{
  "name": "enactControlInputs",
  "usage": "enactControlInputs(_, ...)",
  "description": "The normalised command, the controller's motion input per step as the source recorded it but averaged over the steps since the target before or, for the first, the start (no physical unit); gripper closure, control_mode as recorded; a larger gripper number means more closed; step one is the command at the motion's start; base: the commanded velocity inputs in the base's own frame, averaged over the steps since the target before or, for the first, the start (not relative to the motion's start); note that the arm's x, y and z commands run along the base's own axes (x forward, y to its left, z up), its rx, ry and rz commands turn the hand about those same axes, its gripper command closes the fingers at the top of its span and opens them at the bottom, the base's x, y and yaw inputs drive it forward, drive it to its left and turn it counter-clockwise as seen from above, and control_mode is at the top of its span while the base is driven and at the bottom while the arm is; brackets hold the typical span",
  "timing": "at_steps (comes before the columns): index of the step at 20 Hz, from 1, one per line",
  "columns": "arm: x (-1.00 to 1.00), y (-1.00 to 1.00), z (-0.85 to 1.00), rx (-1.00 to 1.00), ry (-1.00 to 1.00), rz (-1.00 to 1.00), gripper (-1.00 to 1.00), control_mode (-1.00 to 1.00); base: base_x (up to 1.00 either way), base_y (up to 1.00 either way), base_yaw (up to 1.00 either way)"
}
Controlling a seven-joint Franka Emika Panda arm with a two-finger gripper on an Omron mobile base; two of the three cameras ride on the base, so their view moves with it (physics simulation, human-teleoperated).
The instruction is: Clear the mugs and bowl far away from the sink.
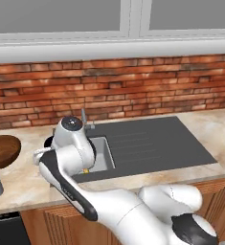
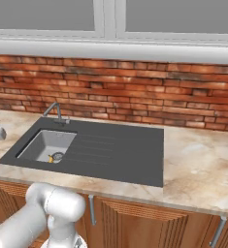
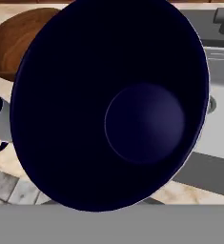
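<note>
The jaws were pinched on a dark blue mug (image 3: pixel 108 105), held up close beside the sink (image 1: pixel 147 143), probably for carrying toward the bowl (image 1: pixel 3 150).

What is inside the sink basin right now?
From the right base view, the sink basin holds a round drain with a small yellow item beside it. From the left base view, the arm covers the basin's left part.
</note>
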Motion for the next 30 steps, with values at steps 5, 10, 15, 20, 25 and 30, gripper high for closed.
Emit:
enactControlInputs(5,-0.05,-0.99,1.00,0.01,0.05,-0.03,1.00,-1.00,0.00,0.00,0.00)
enactControlInputs(10,-0.12,-1.00,0.95,0.22,0.34,-0.15,1.00,-1.00,0.00,0.00,0.00)
enactControlInputs(15,-0.52,-0.71,0.35,0.21,0.14,-0.15,1.00,-1.00,0.00,0.00,0.00)
enactControlInputs(20,-0.39,-0.43,0.07,-0.12,-0.07,-0.03,1.00,-1.00,0.00,0.00,0.00)
enactControlInputs(25,-0.48,-0.54,0.35,-0.08,0.00,-0.06,1.00,-1.00,0.00,0.00,0.00)
enactControlInputs(30,-0.46,-0.75,0.42,0.03,0.05,-0.03,1.00,-1.00,0.00,0.00,0.00)
